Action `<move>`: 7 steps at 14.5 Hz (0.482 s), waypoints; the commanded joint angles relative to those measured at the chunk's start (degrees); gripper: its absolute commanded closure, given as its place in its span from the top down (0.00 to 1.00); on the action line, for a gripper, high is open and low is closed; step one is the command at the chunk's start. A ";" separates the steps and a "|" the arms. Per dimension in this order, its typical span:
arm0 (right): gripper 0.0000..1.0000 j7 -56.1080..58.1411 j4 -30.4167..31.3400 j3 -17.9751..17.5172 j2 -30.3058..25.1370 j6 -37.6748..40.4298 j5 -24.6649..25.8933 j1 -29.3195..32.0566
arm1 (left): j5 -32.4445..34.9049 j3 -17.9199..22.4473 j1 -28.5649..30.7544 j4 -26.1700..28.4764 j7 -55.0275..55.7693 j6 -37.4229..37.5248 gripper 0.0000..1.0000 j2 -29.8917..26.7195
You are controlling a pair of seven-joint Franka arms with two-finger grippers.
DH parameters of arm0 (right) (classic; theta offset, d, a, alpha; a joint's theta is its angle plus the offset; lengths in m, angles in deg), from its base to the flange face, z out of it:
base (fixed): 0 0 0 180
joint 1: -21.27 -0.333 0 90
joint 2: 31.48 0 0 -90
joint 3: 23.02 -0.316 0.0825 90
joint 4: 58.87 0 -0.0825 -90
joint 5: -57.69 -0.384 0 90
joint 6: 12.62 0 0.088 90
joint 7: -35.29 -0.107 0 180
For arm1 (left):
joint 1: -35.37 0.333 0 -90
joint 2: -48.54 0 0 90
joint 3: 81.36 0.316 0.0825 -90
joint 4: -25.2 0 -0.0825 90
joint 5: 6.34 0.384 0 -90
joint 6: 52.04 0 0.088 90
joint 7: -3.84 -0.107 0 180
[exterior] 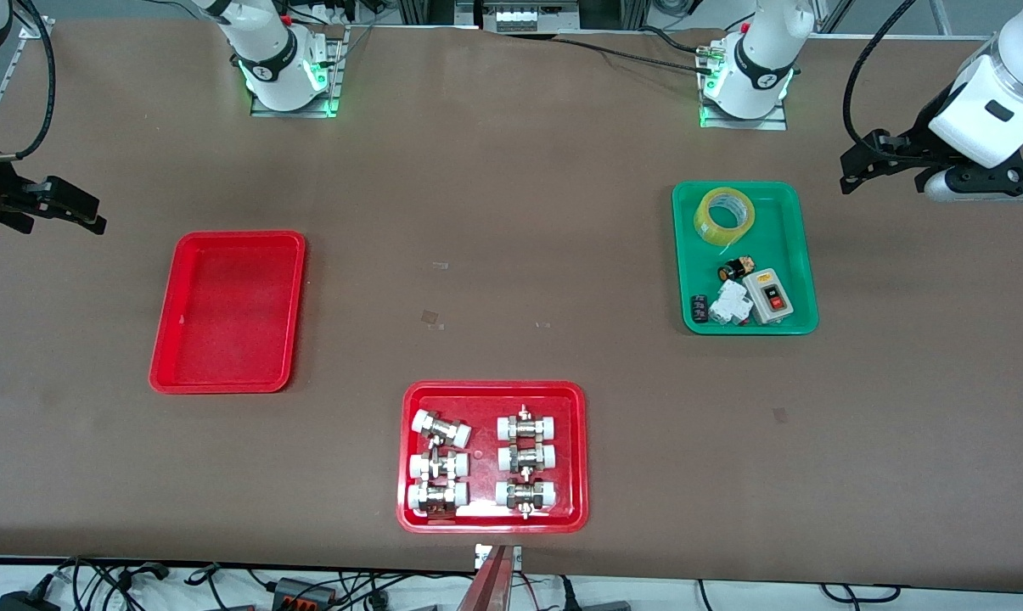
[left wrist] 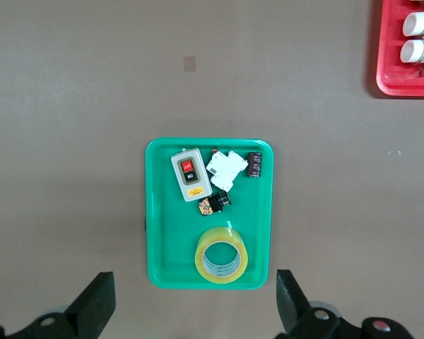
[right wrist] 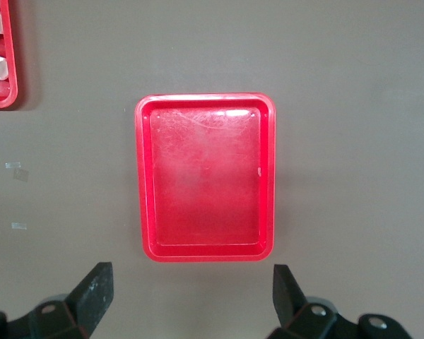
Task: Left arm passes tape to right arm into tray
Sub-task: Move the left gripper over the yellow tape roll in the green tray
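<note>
Two hands hang spread and empty over the brown worktop (exterior: 511, 255), each parked above its own job: the left hand (left wrist: 191, 311) high over the green tray (exterior: 795, 255) that holds the tape (exterior: 724, 215), the right hand (right wrist: 191, 304) over the bare red tray (exterior: 227, 312) meant to receive it. Nothing is gripped yet. That roll lies flat at the tray's end farther from the front camera, apart from the small electrical parts (exterior: 744, 297); it looks translucent yellow, with a pale core.
</note>
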 commanded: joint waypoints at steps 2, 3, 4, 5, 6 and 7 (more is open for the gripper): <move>1.00 0.84 1.11 -0.71 -1.86 0.50 -0.15 0.87 | -0.36 0.99 0.07 0.45 -1.25 0.40 1.00 -0.47; 1.00 0.76 1.11 -0.71 -1.86 0.68 -0.15 0.87 | -0.36 1.16 1.64 0.45 -1.34 0.40 1.00 -0.29; 1.00 0.75 1.11 -0.71 -1.77 0.76 -0.15 0.87 | -0.45 1.17 3.31 0.45 -2.38 0.40 1.00 -0.20; 1.00 0.75 1.11 -0.71 -1.77 0.77 -0.15 0.87 | -0.45 1.08 3.93 0.45 -4.13 0.40 1.00 0.06; 1.00 0.75 1.11 -0.71 -1.77 0.77 -0.15 0.87 | -0.45 1.08 3.94 0.45 -4.59 0.40 1.00 0.06; 1.00 0.75 1.11 -0.71 -1.77 0.77 -0.15 0.87 | -0.45 0.99 3.94 0.45 -4.33 0.92 1.00 0.06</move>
